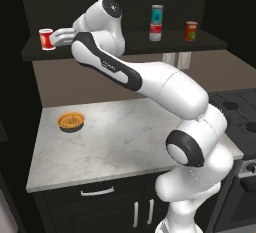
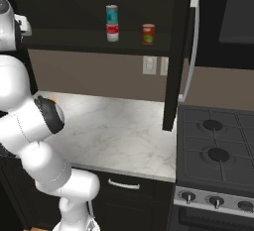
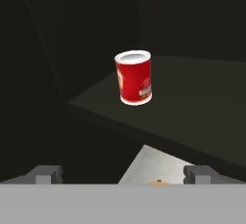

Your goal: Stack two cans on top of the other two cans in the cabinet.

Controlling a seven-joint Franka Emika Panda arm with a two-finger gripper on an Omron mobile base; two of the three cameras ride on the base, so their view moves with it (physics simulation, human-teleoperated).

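Observation:
The bright red can stands upright at the left end of the cabinet's dark shelf board. My gripper is open, level with the red can and just right of it, not touching; in the hand view the can lies ahead between the two fingertips. Further right, the teal-blue can sits on top of the red-and-white can. The darker red-orange can stands alone to their right.
An orange bowl sits on the marble counter below the shelf. The cabinet's open black door hangs at the right, above the counter's end. A black stove adjoins the counter. Drawers with silver handles are below.

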